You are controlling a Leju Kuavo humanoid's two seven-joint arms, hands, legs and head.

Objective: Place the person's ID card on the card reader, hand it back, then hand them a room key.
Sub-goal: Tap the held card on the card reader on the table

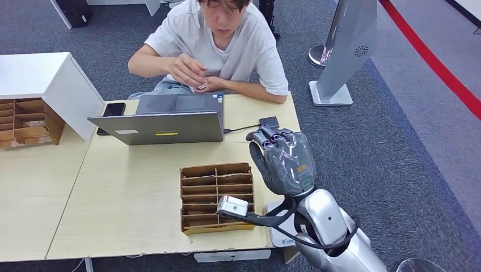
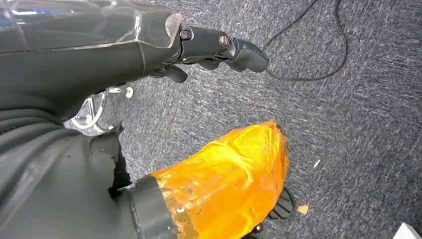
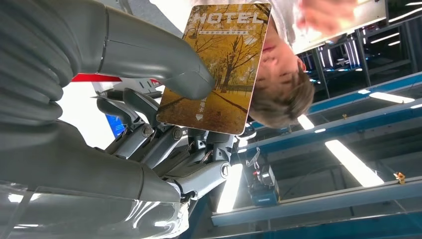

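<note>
While the person (image 1: 218, 45) is sitting behind the tabletop (image 1: 130, 198) with both hands together at the chest, fingering something small that I cannot identify, the right hand (image 1: 283, 161) is hovering raised over the tabletop's right side, its back turned to the head camera. From the right wrist view, that right hand (image 3: 149, 124) is pinching a room key card (image 3: 216, 64) between the thick thumb and the darker fingers behind it; the card is printed with "HOTEL" and an autumn tree scene, and the person's face is showing just past its edge. The head view is hiding the card behind the hand.

A brown cardboard card organizer (image 1: 216, 195) is lying on the tabletop just beside the right arm, its slots holding thin brown dividers; whether any cards are sitting in them is too small to tell. A second wooden compartment box (image 1: 28, 122) is standing at the far left beside a white cabinet (image 1: 51, 85).

An open grey laptop (image 1: 164, 122) is standing between the organizer and the person, a black phone (image 1: 110, 113) lying beside it. A small black card reader (image 1: 269, 122) is sitting on its cable just beyond the right hand's fingertips.

The left hand (image 2: 219, 47) is hanging over grey carpet, fingers loosely extended and holding nothing.
</note>
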